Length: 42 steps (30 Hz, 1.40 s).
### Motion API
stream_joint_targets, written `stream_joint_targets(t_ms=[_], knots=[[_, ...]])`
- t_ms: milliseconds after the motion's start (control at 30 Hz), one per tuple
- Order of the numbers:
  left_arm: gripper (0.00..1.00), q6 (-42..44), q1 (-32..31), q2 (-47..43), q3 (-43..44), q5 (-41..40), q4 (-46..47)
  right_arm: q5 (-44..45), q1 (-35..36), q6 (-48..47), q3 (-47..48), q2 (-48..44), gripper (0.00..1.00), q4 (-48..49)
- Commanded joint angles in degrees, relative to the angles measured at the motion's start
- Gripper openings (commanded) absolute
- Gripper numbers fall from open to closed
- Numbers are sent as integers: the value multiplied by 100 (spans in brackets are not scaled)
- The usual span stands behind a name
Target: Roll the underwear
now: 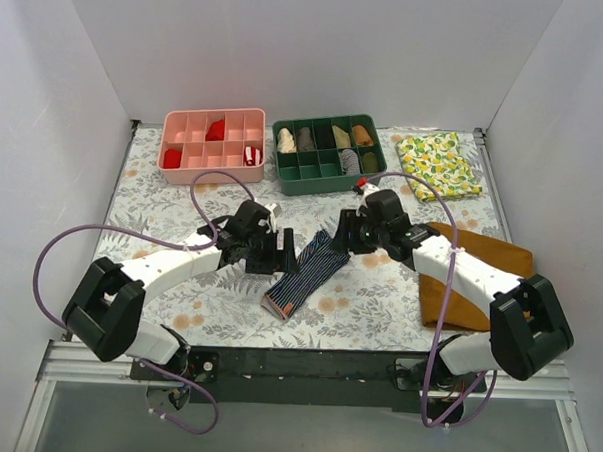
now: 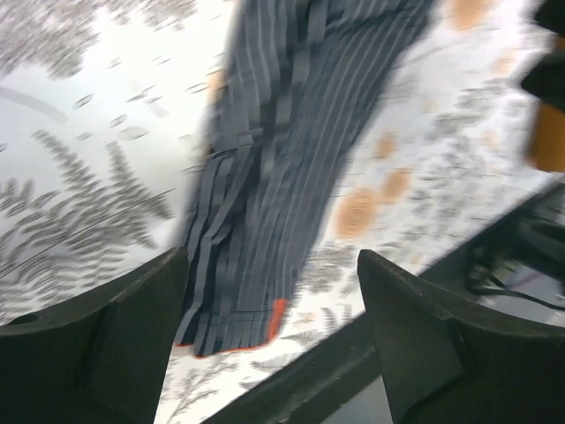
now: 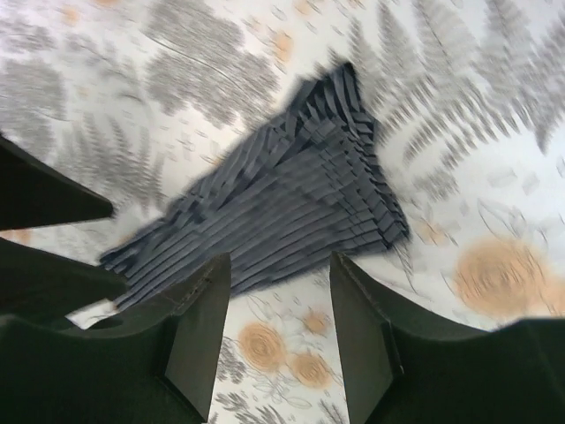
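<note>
The underwear (image 1: 303, 271) is a dark navy striped strip, folded long and narrow. It lies slantwise on the floral table cover between the two arms. My left gripper (image 1: 282, 253) hovers at its left side, open. In the left wrist view the underwear (image 2: 282, 150) runs down to an orange-edged end between and below my left gripper (image 2: 272, 265), which holds nothing. My right gripper (image 1: 342, 238) is at the strip's upper right end, also open. In the right wrist view the underwear (image 3: 291, 199) lies just beyond my right gripper (image 3: 279, 265), whose jaws are empty above the table cover.
A pink tray (image 1: 214, 113) and a green tray (image 1: 328, 184) with rolled items stand at the back. A lemon-print cloth (image 1: 439, 164) lies back right. A mustard-brown cloth (image 1: 485, 256) lies under the right arm. The table's black front rail (image 1: 306, 361) is close by.
</note>
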Motion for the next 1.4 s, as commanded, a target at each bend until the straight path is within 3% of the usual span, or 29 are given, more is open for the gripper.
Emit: stream_joint_targets(t_ms=[0, 133, 400, 567, 1100, 1367], knots=[[77, 42, 61, 87, -193, -627, -224, 851, -14, 270, -462, -297, 57, -866], [79, -28, 122, 157, -360, -628, -101, 1351, -13, 209, -647, -403, 57, -1007], [82, -239, 140, 96, -729, -136, 417, 1352, -14, 76, -507, 36, 58, -989], [82, -283, 140, 61, -914, 137, 506, 2116, -5, 50, -226, 476, 57, -1403], [68, -967, 131, -317, -1573, 708, 1050, 1563, 4, -380, 767, 1776, 58, -1060], [68, -1566, 26, -730, -2197, 858, 1393, 1326, 4, -846, 1716, 2611, 58, -1183]])
